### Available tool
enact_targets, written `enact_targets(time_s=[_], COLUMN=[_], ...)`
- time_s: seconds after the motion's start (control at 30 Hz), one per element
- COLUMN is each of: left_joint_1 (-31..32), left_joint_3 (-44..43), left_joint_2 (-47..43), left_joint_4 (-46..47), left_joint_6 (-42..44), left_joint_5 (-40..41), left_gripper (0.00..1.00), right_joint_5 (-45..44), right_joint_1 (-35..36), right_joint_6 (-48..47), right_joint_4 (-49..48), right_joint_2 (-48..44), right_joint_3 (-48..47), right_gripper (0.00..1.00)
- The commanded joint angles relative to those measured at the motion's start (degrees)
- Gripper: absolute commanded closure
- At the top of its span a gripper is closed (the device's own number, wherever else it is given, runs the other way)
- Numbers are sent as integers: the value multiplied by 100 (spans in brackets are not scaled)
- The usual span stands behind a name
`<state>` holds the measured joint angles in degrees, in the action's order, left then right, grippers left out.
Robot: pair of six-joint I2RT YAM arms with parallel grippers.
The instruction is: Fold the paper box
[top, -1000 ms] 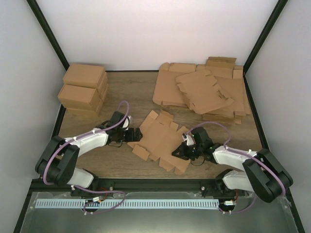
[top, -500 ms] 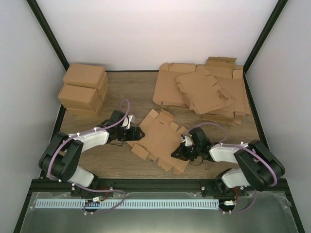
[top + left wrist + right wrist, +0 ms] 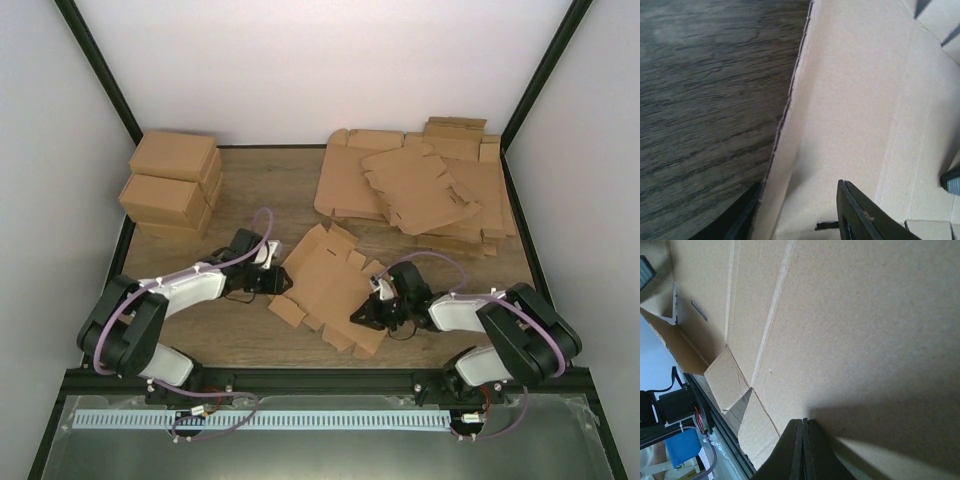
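The paper box lies as a flat brown die-cut blank in the middle of the table, turned at an angle. My left gripper is at its left edge. In the left wrist view the left gripper straddles a slightly raised edge strip of the paper box, one finger outside it and one finger over the panel, with a gap still showing. My right gripper rests on the blank's near right part. In the right wrist view the right gripper is shut, its tip on the paper box, holding nothing.
Three folded brown cartons are stacked at the back left. A pile of flat cardboard blanks covers the back right. Bare wooden table lies between them. A black frame rail runs along the near edge.
My left gripper's jaws have narrowed around the box's left edge. The right arm has shifted slightly left and stayed shut. The blank has barely moved.
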<state>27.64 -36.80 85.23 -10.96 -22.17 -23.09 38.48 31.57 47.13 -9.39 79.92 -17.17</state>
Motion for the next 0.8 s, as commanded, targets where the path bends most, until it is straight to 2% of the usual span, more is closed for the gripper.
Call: enact_targets(time_s=[0.0, 0.17, 0.37, 0.57, 0.77], left_joint_1=[304, 723, 1392, 1813, 2215], left_joint_3=[-165, -268, -602, -897, -1175], left_joint_2=[-455, -798, -944, -907, -942], left_joint_4=[-167, -363, -821, -1096, -1469], left_joint_6=[145, 253, 337, 492, 530], left_joint_5=[462, 1058, 2174, 2748, 3626], left_gripper=[63, 83, 85, 96, 96], right_joint_5=[-319, -288, -238, -227, -173], right_joint_1=[-20, -22, -24, -20, -21], right_joint_6=[-120, -101, -65, -5, 83], right_joint_4=[275, 218, 204, 257, 368], right_joint_2=[247, 334, 334, 253, 79], right_joint_3=[-55, -106, -168, -331, -593], right_gripper=[99, 99, 99, 99, 99])
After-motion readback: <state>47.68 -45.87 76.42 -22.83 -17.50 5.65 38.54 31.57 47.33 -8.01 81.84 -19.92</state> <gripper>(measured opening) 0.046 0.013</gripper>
